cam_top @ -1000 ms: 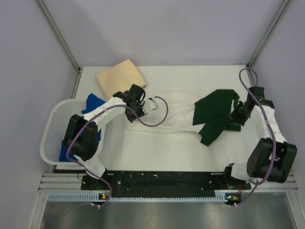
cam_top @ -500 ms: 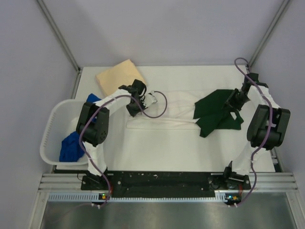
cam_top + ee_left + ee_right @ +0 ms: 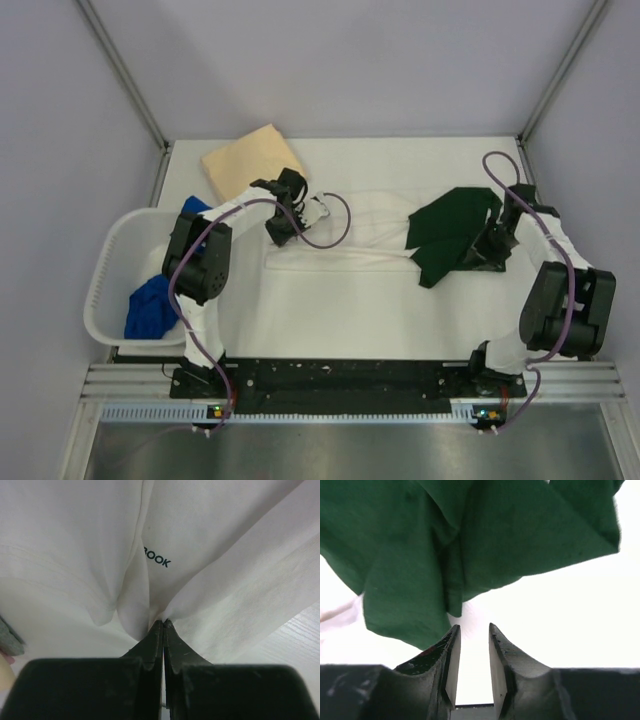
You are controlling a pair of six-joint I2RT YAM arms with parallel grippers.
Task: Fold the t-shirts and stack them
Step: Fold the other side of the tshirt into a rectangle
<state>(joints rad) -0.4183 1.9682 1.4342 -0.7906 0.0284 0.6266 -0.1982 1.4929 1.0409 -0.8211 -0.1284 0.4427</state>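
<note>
White t-shirt (image 3: 210, 555) shows black "ROOK"; left fingers (image 3: 159, 636) pinch its fold.

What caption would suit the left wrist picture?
Left gripper pinching a fold of the white t-shirt near its dark print.

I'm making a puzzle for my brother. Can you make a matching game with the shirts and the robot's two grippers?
Things:
1. tan shirt
2. blue shirt
3. left gripper
4. right gripper

States:
A. in the basket
B. open
C. shut on the white shirt
D. folded, lying far back on the left

Pairs: 1-D, 2-A, 3-C, 4-B
</note>
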